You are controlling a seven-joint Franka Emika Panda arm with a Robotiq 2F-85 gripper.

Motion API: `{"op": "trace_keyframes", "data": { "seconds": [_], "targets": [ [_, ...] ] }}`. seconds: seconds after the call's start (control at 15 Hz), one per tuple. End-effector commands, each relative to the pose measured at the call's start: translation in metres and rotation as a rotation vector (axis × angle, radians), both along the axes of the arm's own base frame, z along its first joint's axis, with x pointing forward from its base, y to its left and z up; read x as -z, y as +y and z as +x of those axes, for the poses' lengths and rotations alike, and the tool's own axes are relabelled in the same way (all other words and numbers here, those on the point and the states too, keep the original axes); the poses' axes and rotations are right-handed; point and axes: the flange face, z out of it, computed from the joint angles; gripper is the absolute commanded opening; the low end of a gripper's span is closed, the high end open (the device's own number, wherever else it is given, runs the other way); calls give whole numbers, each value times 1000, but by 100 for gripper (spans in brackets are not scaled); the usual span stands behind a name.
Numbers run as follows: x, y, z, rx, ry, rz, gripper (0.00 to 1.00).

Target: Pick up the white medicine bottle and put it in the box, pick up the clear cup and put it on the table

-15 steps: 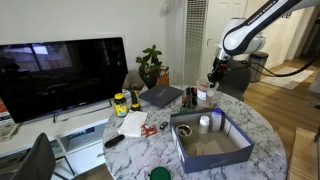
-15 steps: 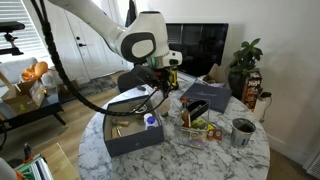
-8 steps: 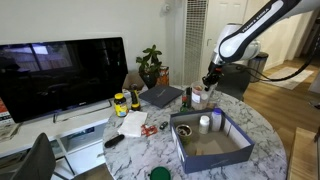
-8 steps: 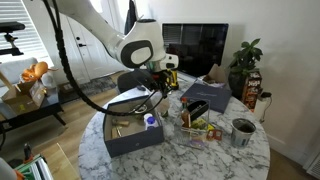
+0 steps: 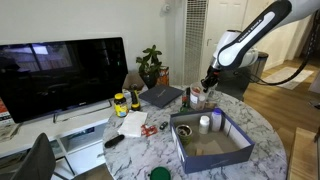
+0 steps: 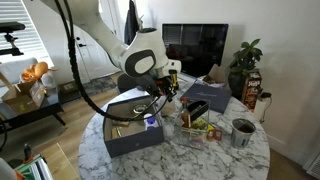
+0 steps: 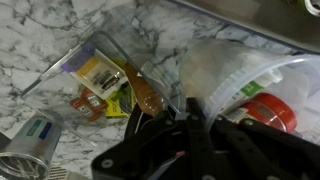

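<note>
White medicine bottle (image 5: 205, 123) in box (image 5: 228, 150), tool (image 7: 188, 118) gripping cup (image 7: 232, 68)

White arm (image 5: 258, 27), black joints (image 6: 141, 64), black gripper (image 5: 209, 80).

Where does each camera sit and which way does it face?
In an exterior view: off the table edge, facing TV and box; arm enters from the right, gripper beyond the box.
In an exterior view: another side, box nearest; arm arcs in from the left.
Wrist view: looking down on the table and the clear cup; dark fingers at the bottom.
Both exterior views share table, box, TV.
</note>
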Motion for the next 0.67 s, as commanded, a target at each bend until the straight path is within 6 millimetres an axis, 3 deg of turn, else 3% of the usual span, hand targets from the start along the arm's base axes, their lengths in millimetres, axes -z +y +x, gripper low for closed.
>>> {"op": "trace_keyframes", "data": {
  "seconds": [0.0, 0.4, 0.47, 0.6],
  "targets": [
    [13, -6, 3, 37, 3, -15, 1],
    [34, -14, 7, 89, 47, -6, 1],
    [37, -15, 7, 101, 60, -2, 28],
    [43, -16, 9, 121, 72, -4, 35]
  ]
}}
